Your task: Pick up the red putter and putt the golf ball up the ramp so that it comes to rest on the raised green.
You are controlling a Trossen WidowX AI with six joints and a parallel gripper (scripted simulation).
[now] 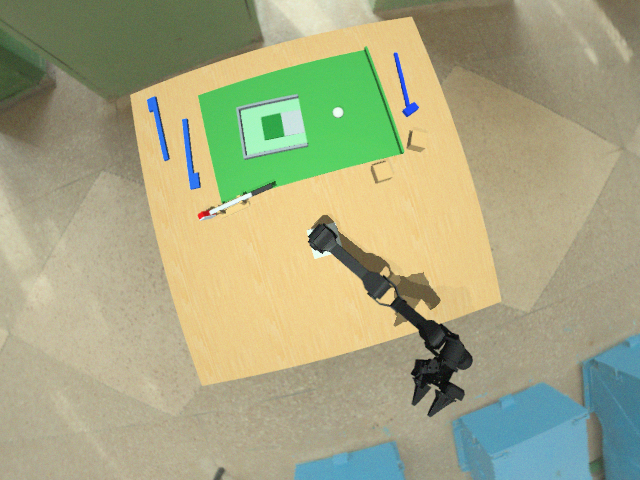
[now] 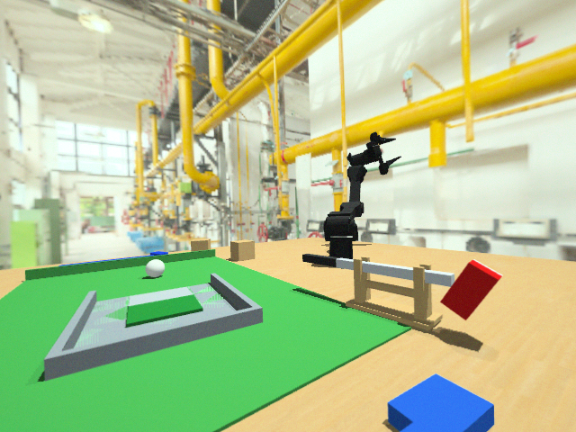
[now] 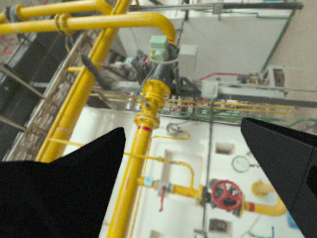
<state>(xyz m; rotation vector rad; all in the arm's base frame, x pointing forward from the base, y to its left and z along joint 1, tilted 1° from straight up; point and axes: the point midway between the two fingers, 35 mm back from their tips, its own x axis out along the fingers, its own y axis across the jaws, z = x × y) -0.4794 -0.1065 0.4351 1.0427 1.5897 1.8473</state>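
The bright green flat mat (image 1: 330, 77) (image 2: 279, 363) lies on the pale wooden desk (image 1: 268, 294) (image 2: 520, 372). On this mat stands the grey three-walled tray (image 1: 240, 133) (image 2: 153, 346). Inside the tray are one dark green rectangular panel (image 1: 272, 126) (image 2: 165, 310) and, touching it, one light grey panel (image 1: 293, 122) (image 2: 160, 295), on the side of the tray's open end. The white round golf ball (image 1: 337, 112) (image 2: 155, 268) rests on the mat, outside the tray, before this open end. The red-headed putter with pale shaft and black grip (image 1: 231, 204) (image 2: 395, 271) lies across the tan wooden rack (image 1: 237, 207) (image 2: 422, 292) at one corner of the mat. The black gripper (image 1: 422, 409) (image 2: 397, 148) (image 3: 181, 128) is wide open and holds nothing. It is high, well apart from the putter, and farther from the mat than the putter is.
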